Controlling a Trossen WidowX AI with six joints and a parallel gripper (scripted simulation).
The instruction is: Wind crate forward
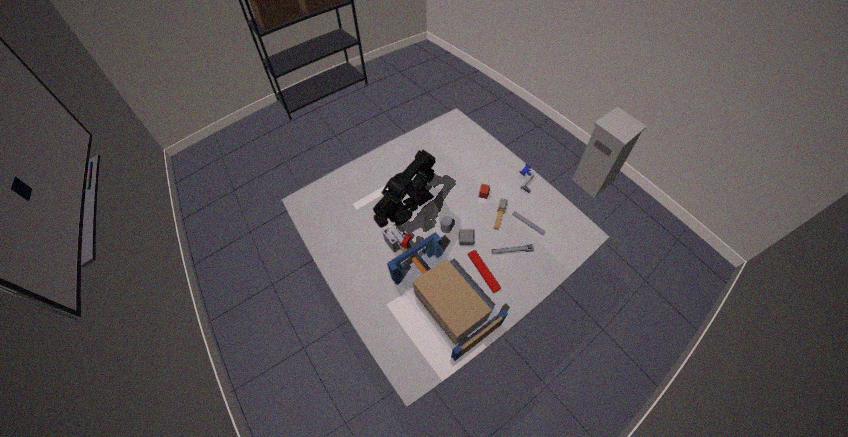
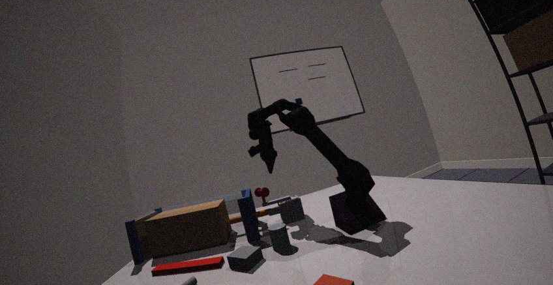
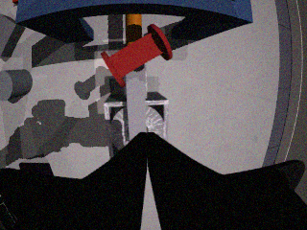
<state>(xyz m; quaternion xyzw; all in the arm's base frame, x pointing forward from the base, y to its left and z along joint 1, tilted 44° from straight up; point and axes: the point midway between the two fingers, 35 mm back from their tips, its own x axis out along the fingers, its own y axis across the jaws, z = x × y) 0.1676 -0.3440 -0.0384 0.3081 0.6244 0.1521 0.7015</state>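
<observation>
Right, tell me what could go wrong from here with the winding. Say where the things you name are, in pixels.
The hand (image 2: 270,172) (image 3: 146,138) is shut on nothing above the winch (image 2: 291,209) (image 3: 155,122); if it comes down like that, it may knock the red grip (image 2: 261,192) (image 3: 139,54) rather than take hold. The grip sits close to the blue frame (image 2: 249,216) (image 3: 139,11), so a swinging hand might clip the frame.

Dim grey plaster walls with pale baseboards enclose a blue-grey tiled floor (image 1: 309,153) (image 2: 488,175), where a black metal shelf rack (image 1: 267,70) (image 2: 500,59) stands near a wall.
</observation>
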